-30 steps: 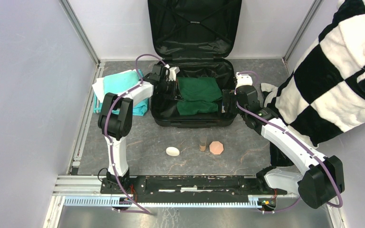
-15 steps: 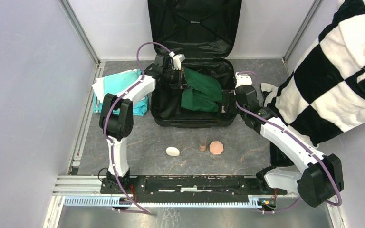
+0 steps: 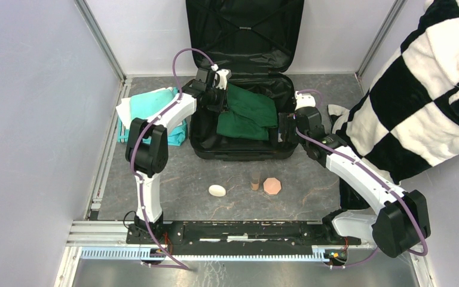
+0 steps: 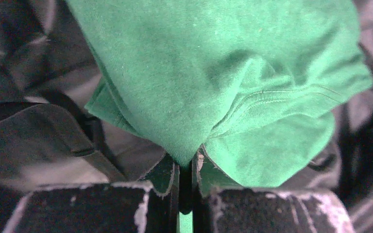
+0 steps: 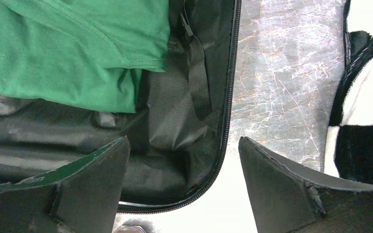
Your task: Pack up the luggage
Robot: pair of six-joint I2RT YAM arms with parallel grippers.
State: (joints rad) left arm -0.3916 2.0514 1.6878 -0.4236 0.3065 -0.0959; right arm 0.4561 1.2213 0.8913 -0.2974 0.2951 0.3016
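Nearest the arm bases, three small things sit on the counter [image 3: 179, 179]: a white egg-shaped piece [image 3: 217, 191], a brown peg [image 3: 254, 179] and a pink octagonal block [image 3: 272, 186]. There is bare stone between them and the front wall of the luggage [image 3: 239, 154], which lies open mid-counter.

The right gripper [image 5: 180, 145] hangs with its jaws wide and empty, straddling the suitcase's right zipper edge. A lining strap [image 5: 199, 82] lies just beyond it and could snag if the gripper dips in.

Further in, the left gripper [image 4: 185, 167] is pinched tight on a bunched fold of the green garment [image 4: 223, 73], lifted at the left rear of the tub while the rest drapes on the lining. The hold is on a small peak of cloth (thin purchase, I judge), so it may slip. A pull leftward could drag the fabric over the rim and foul the zipper.

Room is tight at the sides: a teal cloth [image 3: 155, 107] lies just beside the left wall, and a checkered blanket [image 3: 430, 84] crowds the right arm. At the back the raised lid [image 3: 245, 30] blocks any reach further in.
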